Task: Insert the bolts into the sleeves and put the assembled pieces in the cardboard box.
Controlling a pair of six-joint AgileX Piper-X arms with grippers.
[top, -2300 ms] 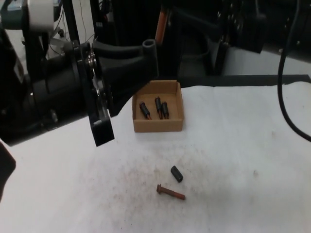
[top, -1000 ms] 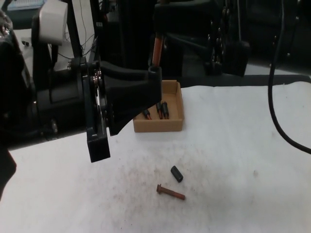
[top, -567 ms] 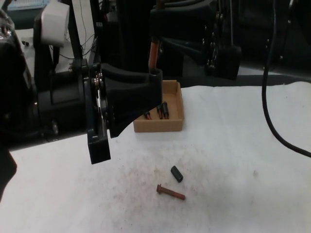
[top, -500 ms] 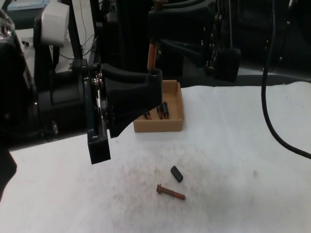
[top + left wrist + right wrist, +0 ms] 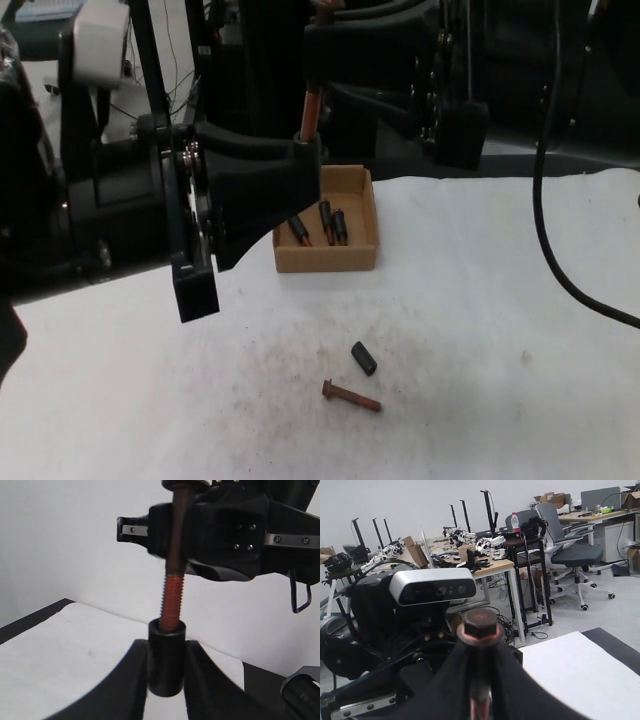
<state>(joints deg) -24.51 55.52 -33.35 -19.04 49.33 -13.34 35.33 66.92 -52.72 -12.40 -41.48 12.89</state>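
Right pincer (image 5: 480,652), clamped on the bolt (image 5: 172,597), has just lowered its tip into the sleeve (image 5: 166,662) gripped by left pincer (image 5: 166,650). Insertion's underway, boxing comes next.

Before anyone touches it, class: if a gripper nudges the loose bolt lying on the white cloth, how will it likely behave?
The loose bolt lies on its side, so it would probably roll, curving around its head end. It looks like rigid metal: likely stiff, fairly heavy for its size. The white cloth may slow the roll.
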